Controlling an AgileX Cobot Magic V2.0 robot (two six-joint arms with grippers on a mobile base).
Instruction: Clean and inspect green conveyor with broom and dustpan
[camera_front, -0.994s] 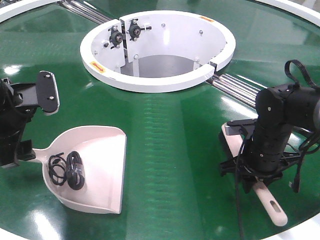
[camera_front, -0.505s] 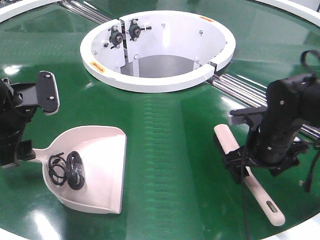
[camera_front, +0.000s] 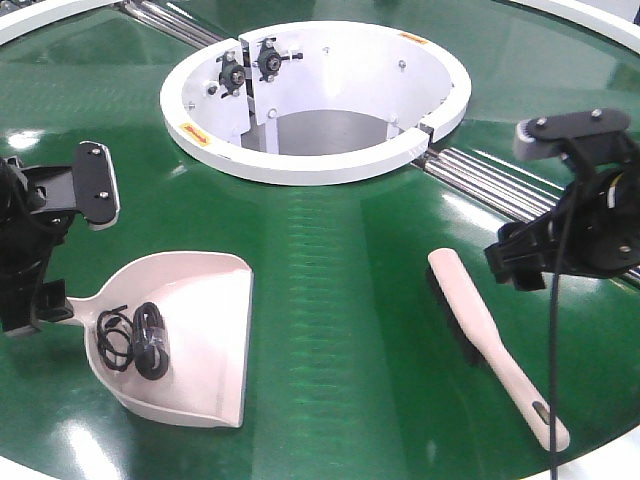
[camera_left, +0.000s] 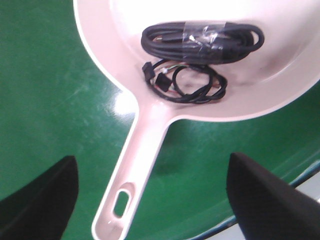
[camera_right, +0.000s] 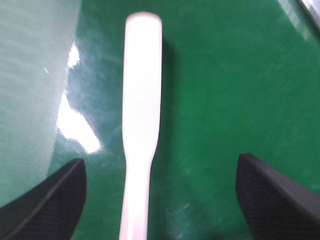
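black cables (camera_front: 135, 340) inside dustpan (camera_front: 205, 385)

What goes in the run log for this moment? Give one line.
left tool: open over dustpan handle | right tool: open above broom | both on green conveyor

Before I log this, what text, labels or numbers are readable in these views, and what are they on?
No text can be read in any view.
White hub ring: small orange-yellow stickers at its rim, too small to read.
Dustpan, broom, green conveyor: no markings visible.
Taped cable bundle in the dustpan: no legible print.
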